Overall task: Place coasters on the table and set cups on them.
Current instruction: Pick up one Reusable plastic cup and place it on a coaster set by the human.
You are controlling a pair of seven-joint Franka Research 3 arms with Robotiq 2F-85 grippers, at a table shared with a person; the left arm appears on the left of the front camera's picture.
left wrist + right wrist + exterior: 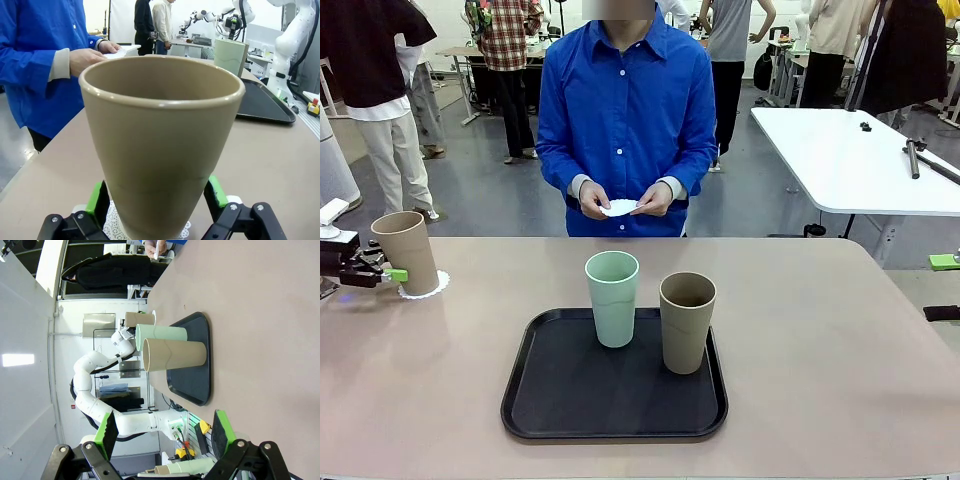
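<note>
A tan cup (pixel 408 250) stands upright on a white scalloped coaster (pixel 428 290) at the table's (pixel 820 350) far left. My left gripper (pixel 392 272) is open and straddles the cup's base. In the left wrist view the green pads (pixel 97 197) sit just outside the cup (pixel 160 140), with the coaster (pixel 112 225) under it. A mint cup (pixel 612 298) and a second tan cup (pixel 687 322) stand on the black tray (pixel 620 432). The person holds another coaster (pixel 620 208) in both hands. My right gripper (pixel 165 435) is open and holds nothing; it is at the table's right edge (pixel 942 288).
The tray sits in the middle near my side. The person in a blue shirt (pixel 625 110) stands at the far edge. A white rectangular table (pixel 850 160) stands behind on the right. Bare tabletop lies on both sides of the tray.
</note>
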